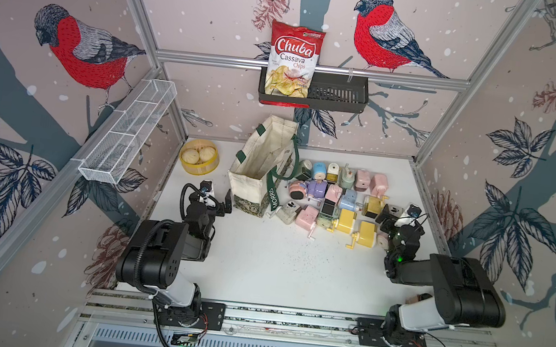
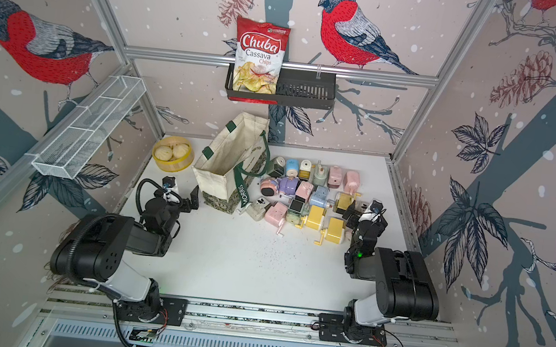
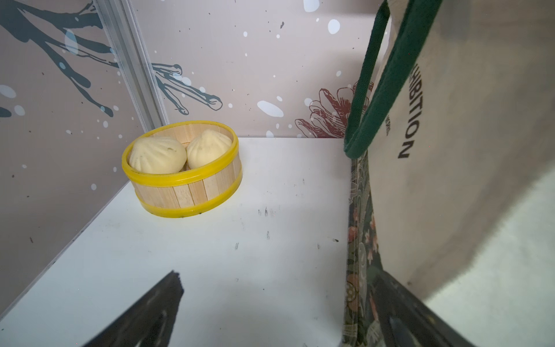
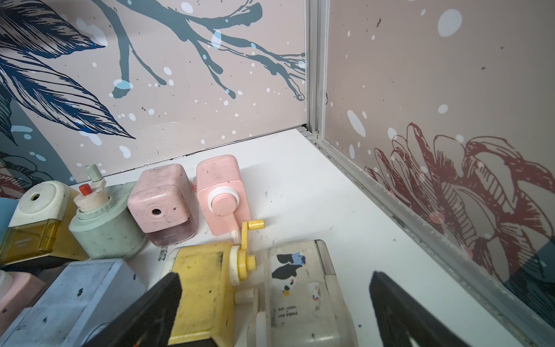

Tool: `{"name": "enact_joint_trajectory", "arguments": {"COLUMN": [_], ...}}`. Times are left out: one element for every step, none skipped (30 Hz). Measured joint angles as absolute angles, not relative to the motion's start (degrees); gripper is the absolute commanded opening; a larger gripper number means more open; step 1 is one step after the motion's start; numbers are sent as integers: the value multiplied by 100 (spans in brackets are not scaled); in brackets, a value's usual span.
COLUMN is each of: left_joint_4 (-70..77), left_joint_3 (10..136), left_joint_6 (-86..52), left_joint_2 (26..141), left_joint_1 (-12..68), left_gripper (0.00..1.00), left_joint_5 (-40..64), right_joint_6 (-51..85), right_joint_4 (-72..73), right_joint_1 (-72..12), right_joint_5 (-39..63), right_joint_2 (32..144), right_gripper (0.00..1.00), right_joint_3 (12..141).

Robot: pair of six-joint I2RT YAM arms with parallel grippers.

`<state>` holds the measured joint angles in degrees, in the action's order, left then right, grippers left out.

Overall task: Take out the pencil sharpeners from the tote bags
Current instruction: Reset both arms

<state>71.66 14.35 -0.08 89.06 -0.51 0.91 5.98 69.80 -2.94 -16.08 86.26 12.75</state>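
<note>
Black jaws of the left gripper (image 3: pixel 277 282) stood wide and empty beside the near base of the upright cream tote bag (image 1: pixel 259 168). Right of the bag, pencil sharpeners (image 1: pixel 337 199) lay clustered on the white table (image 1: pixel 276 270); the right gripper (image 4: pixel 276 278) gaped wide, empty, over the cluster's near right edge.

Near rail, left arm (image 1: pixel 157 253): shoulder link folded back, elbow raised, forearm reaching forward and held low. At its end the left gripper (image 1: pixel 221 202) points toward the far side, jaws spread wide with nothing between them. In the left wrist view both black fingers (image 3: pixel 156 309) show with a broad gap.

Opposite side, right arm (image 1: pixel 459 291): mirrored fold, elbow outboard, forearm angled inward. The right gripper (image 1: pixel 393 214) sits low, jaws likewise wide apart, clamped on nothing. Its fingers (image 4: pixel 156 306) stand far apart in the right wrist view.
</note>
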Motion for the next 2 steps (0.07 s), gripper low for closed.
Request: {"name": "enact_joint_trajectory", "arguments": {"left_joint_4": [7161, 7168], "left_joint_3": [1431, 1409], "left_joint_6": [-5, -5], "left_joint_2": [8906, 8901], "left_joint_1": [-49, -47], "left_gripper": [99, 99], "left_joint_5": [82, 80], "right_joint_6": [598, 598], "right_joint_4": [6980, 6980], "right_joint_1": [-294, -294], "right_joint_5": [-1608, -1608], "right_joint_2": [8626, 8626], "right_gripper": [100, 100], "right_joint_3": [1275, 1275]}}
